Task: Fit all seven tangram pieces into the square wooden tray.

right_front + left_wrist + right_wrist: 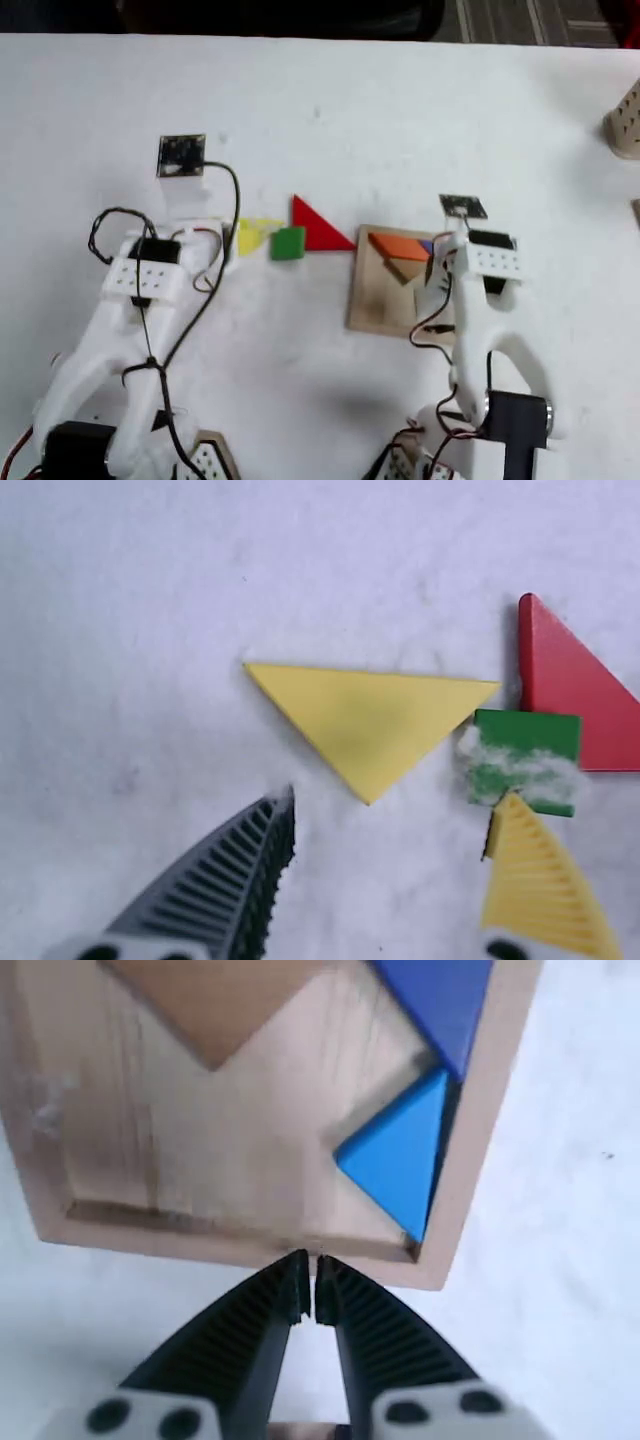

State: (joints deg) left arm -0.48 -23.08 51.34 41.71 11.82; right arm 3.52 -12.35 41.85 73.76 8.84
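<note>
Your left gripper (395, 805) is spread wide. The grey finger (240, 880) and yellow finger (540, 890) straddle one point of the yellow triangle (375, 720) without touching it. That looks like a line-up for a pinch across that corner. The yellow triangle lies flat on the table (330, 120). One corner touches the green square (525, 760), which sits against the red triangle (570, 695). The yellow finger's tip is just beside the green square, so closing will likely nudge it. Watch that.

Your right gripper (308, 1285) is pressed together with nothing in it, its tip at the outer rim of the tray (250, 1245). My guess is it's parked there, or bracing the tray so it doesn't slide.

Inside the tray, the blue triangle (395, 1155) is tucked into a corner. The dark blue piece (440, 1000) runs along the same wall, and the orange piece (215, 1000) sits on the far side. The bare floor between them looks like room for more. The three loose pieces lie between the arms, red nearest the tray. I can't place a seventh piece.
</note>
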